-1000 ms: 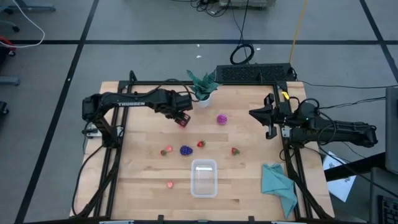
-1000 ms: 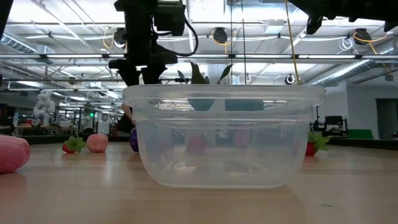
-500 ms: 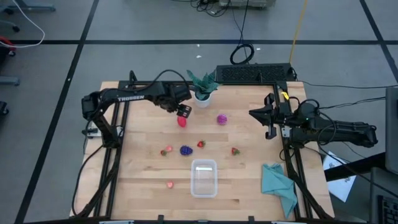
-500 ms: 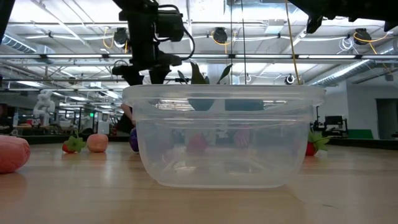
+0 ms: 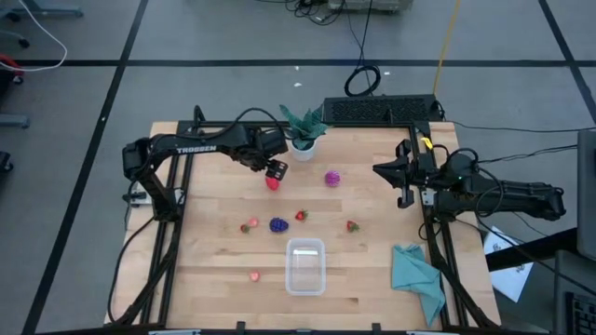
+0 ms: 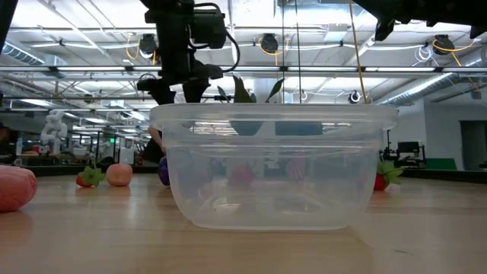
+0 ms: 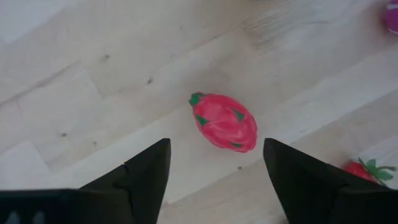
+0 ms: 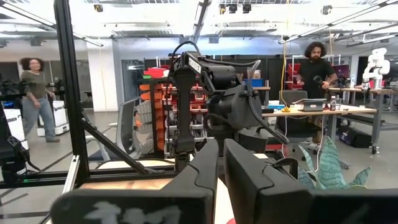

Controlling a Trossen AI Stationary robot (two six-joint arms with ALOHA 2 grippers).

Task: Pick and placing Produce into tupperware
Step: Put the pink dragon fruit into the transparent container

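Over a little left of the table's centre, the left gripper (image 5: 276, 169) is hovering with jaws spread right above a red dragon fruit toy (image 7: 224, 122), not touching it. Tupperware (image 5: 304, 265) is sitting empty at the near middle. Right gripper (image 5: 403, 174) is idling far right, fingers pressed together.

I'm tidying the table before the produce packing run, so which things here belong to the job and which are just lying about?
Job:
- clear rectangular plastic container
- red oval toy fruit with green flecks, below the open left end effector
- magenta toy fruit
- dark purple toy fruit

Lying about:
- green potted plant in a white pot
- crumpled teal cloth
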